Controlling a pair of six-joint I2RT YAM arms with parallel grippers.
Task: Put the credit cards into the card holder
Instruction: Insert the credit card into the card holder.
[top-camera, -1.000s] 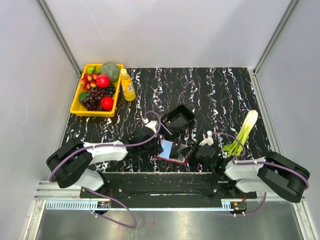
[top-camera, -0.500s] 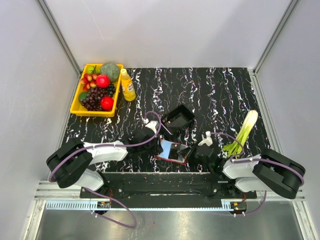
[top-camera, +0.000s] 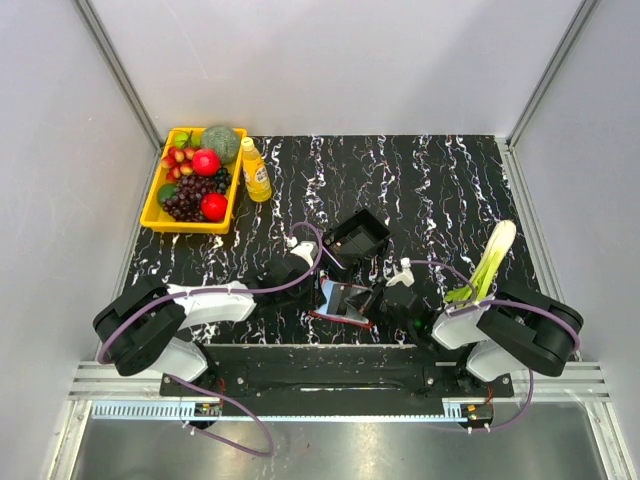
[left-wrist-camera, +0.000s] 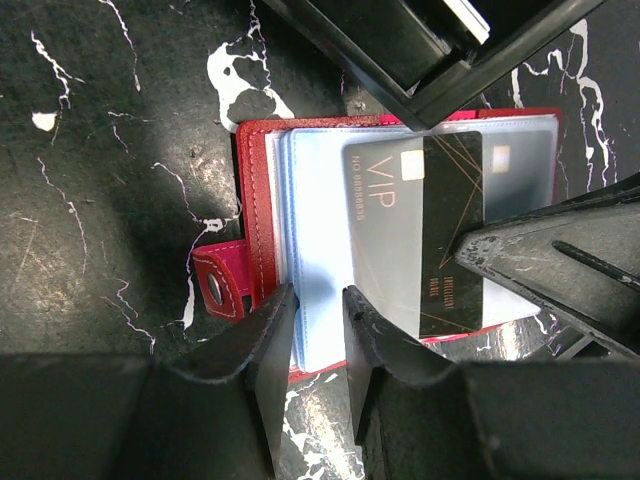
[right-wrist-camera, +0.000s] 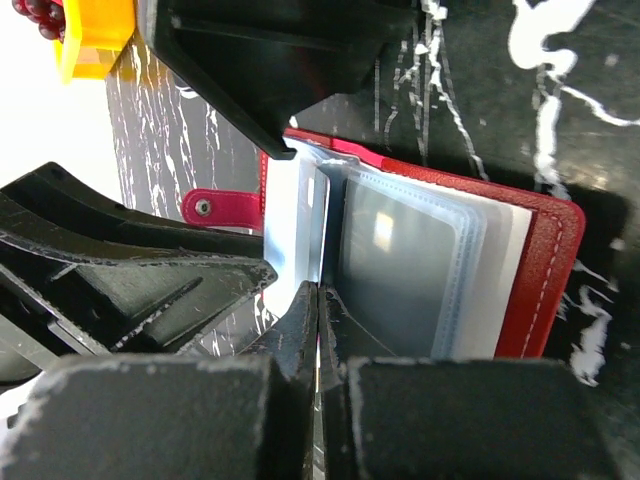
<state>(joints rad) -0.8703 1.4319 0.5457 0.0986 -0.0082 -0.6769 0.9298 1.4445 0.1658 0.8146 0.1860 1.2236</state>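
Observation:
The card holder (top-camera: 338, 312) lies open near the table's front, dark red with clear sleeves (left-wrist-camera: 310, 250). In the right wrist view (right-wrist-camera: 545, 270) its right panel shows. My right gripper (top-camera: 384, 298) is shut on a credit card (left-wrist-camera: 395, 235), grey with "VIP" and a dark band, held over the sleeves. In the right wrist view the card (right-wrist-camera: 318, 225) is edge-on between my shut fingers (right-wrist-camera: 318, 292). My left gripper (left-wrist-camera: 318, 312) has its jaws a narrow gap apart, tips at the holder's near edge, nothing pinched between them.
A black box-like tray (top-camera: 357, 235) stands just behind the holder, with a white card (left-wrist-camera: 465, 15) showing inside it. A yellow fruit tray (top-camera: 152, 213) and an orange bottle (top-camera: 255, 170) are at the back left. A leek (top-camera: 490, 262) lies at the right.
My right arm has swung left and forward, bringing the card further over the open holder. The left arm and the holder have not moved.

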